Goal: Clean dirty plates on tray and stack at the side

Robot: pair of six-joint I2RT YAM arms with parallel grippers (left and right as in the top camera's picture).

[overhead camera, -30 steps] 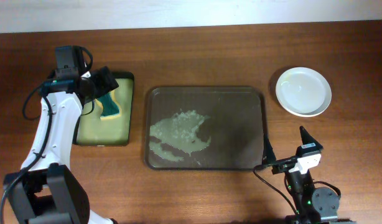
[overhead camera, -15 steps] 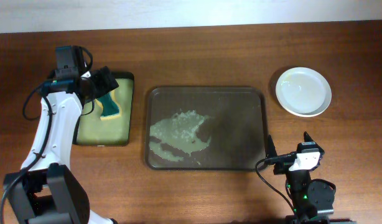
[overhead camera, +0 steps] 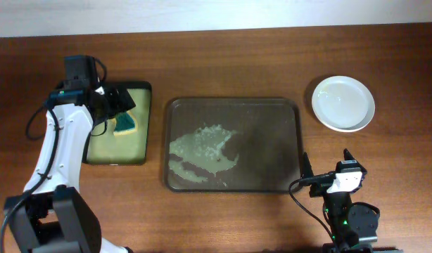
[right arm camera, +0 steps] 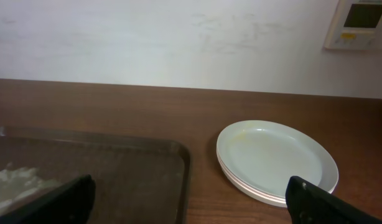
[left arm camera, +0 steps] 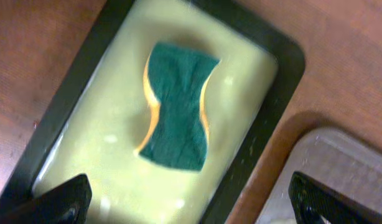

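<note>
Plates, round, white and glossy (overhead camera: 343, 104), sit stacked on the brown wooden table (overhead camera: 385, 161) just right of the large dark brown rectangular tray (overhead camera: 272, 133). My right gripper (overhead camera: 326, 167) is spread wide at the tray's near right corner, apart from the stack. My left gripper (left arm camera: 190, 180), also wide, hovers over a green sponge (left arm camera: 177, 106) in the small black tray with yellow-green lining (left arm camera: 287, 62).
</note>
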